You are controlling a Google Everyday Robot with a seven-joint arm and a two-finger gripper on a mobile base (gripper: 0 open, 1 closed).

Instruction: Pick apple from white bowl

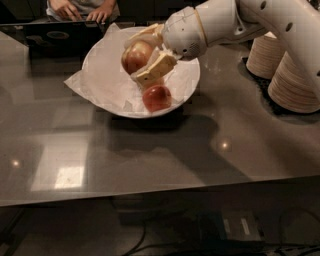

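The white bowl [105,80], lined with crumpled white paper, sits on the dark table at the upper middle of the camera view. My gripper [142,52] reaches in from the upper right and is shut on the apple [135,56], yellowish-tan with a red-brown blush, holding it lifted above the bowl's middle. One finger shows above the apple and one finger [156,68] below it. A deeper red apple [157,98] lies in the bowl, just below the held one.
Stacks of small paper bowls [287,75] stand at the right on the table. A person's hands [82,9] rest at a laptop [55,35] behind the bowl. The table's front edge [160,192] runs across the lower view.
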